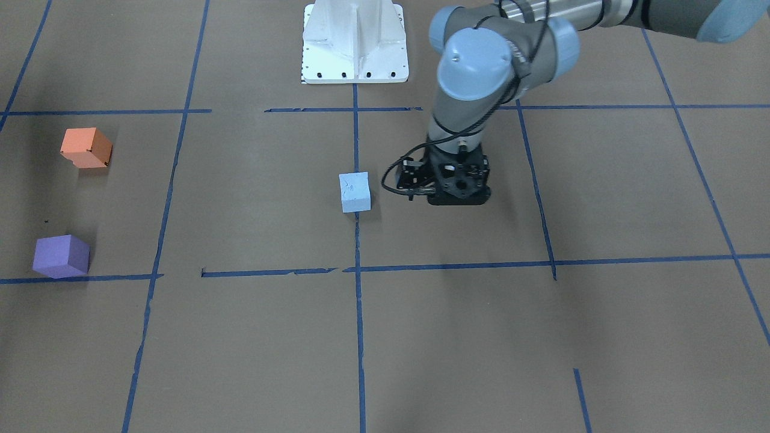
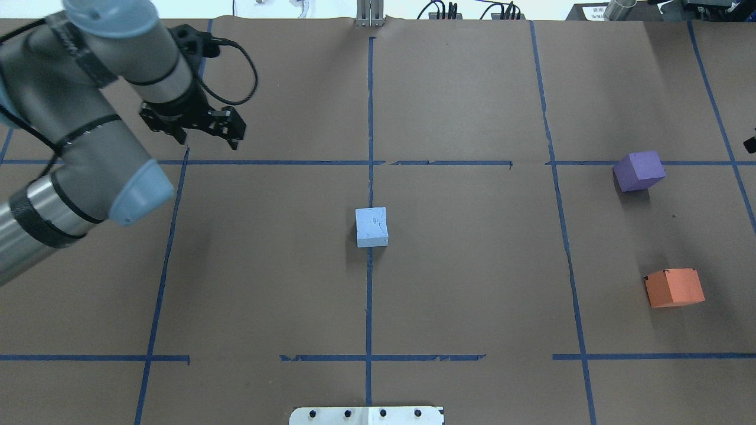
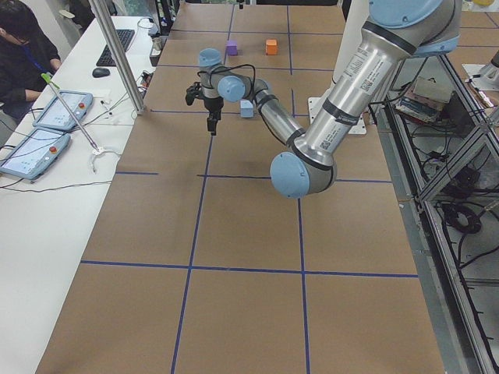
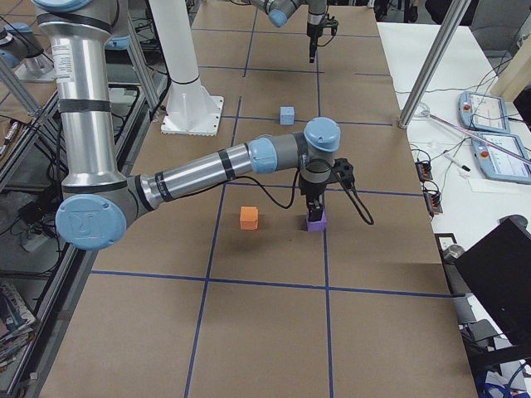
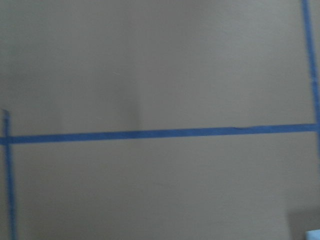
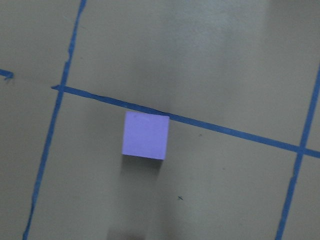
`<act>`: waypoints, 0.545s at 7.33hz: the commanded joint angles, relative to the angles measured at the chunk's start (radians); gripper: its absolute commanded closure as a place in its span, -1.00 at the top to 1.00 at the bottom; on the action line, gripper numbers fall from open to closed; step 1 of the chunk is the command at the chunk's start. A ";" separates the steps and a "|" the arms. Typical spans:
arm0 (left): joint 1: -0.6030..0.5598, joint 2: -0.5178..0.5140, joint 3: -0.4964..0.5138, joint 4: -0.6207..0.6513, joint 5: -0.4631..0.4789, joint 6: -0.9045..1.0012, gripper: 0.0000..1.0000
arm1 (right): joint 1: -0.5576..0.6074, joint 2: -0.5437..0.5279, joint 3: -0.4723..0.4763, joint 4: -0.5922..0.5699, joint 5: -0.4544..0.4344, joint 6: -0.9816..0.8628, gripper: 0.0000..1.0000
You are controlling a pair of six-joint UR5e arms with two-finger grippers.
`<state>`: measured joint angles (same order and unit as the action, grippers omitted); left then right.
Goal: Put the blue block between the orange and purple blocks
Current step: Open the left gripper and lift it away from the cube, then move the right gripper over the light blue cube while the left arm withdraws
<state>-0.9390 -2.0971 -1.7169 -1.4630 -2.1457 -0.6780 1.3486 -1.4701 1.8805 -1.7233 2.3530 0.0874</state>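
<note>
Viewing from the front, one blue block [image 1: 355,192], one orange block [image 1: 86,148] and one purple block [image 1: 61,256] are counted on the worktop [image 1: 252,337], the blue one central and well apart from both. Overhead, the left gripper [image 2: 204,133] is spread open. From the right, the same holds for the right gripper [image 4: 314,214].

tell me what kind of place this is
Most likely a robotics lab workcell for recording manipulation trials: a paper-covered table gridded with blue tape, a left arm and right arm mounted at it, and a side bench where an operator sits by teach pendants.
</note>
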 commanded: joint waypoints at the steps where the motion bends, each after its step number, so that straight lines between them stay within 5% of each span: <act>1: -0.191 0.182 0.000 0.001 -0.068 0.360 1.00 | -0.116 0.153 0.012 0.001 0.005 0.259 1.00; 4: -0.447 0.421 0.032 -0.011 -0.141 0.731 1.00 | -0.282 0.313 0.041 -0.004 -0.009 0.567 1.00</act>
<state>-1.2832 -1.7736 -1.7011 -1.4643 -2.2562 -0.0797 1.1413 -1.2128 1.9098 -1.7254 2.3502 0.5266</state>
